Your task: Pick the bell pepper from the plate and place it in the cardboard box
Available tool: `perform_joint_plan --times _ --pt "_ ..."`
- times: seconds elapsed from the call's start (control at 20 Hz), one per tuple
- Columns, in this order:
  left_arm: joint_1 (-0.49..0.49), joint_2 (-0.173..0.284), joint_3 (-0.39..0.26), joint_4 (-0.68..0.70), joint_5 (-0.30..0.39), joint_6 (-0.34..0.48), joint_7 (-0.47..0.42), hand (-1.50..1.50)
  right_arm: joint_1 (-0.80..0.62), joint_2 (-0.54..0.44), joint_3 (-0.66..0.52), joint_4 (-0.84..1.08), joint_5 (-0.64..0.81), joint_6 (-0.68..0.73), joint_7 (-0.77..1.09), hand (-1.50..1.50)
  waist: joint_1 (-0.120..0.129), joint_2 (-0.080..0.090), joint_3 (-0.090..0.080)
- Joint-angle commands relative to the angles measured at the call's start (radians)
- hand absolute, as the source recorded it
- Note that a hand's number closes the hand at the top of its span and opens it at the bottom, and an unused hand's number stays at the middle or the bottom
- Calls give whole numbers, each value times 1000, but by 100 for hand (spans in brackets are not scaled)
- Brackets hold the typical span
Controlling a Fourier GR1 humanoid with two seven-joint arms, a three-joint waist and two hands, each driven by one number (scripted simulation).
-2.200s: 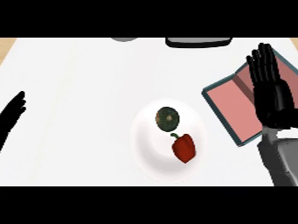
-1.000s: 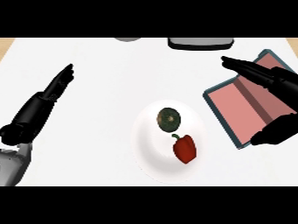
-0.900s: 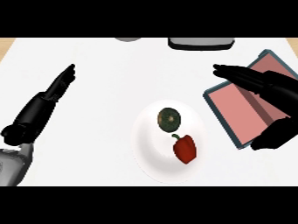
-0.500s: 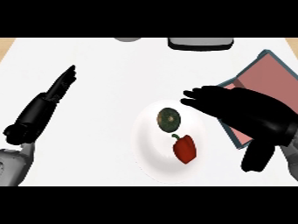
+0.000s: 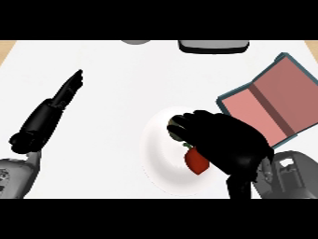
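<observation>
A red bell pepper point(image 5: 196, 162) lies on the white plate point(image 5: 158, 154) near the middle of the counter. My right hand point(image 5: 223, 142) hovers right over the plate, fingers curved downward, covering the pepper's right side and most of a dark round item point(image 5: 176, 130) beside it. No finger is seen closed round the pepper. The cardboard box point(image 5: 279, 99), open with a pinkish inside, lies to the right of the plate. My left hand point(image 5: 51, 112) stretches out flat over the counter at the left, fingers straight, far from the plate.
A dark grey object point(image 5: 213, 45) and a grey round thing point(image 5: 135, 42) sit at the counter's far edge. Wooden strips show at the far left and right corners.
My right hand has swung from above the box leftward and down over the plate, now covering part of the pepper. The left hand rose and stretched forward earlier, and has held still since.
</observation>
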Motion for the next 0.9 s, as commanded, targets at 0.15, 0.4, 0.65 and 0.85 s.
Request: perform_joint_plan --times 0.15,0.4,0.65,0.85 --pt "-53 -9 56 4 -4 -53 32 0 90 103 33 2 87 56 85 -150 -2 2 1" --pt "55 -21 43 -108 -30 -51 63 0 87 166 100 39 234 38 94 -150 7 1 1" --pt "24 -37 74 -125 -28 -87 97 0 97 220 90 142 363 -15 5 -150 8 2 1" --pt "-26 -73 99 20 -79 -89 16 0 153 175 78 124 437 -6 -92 -150 -1 3 1"
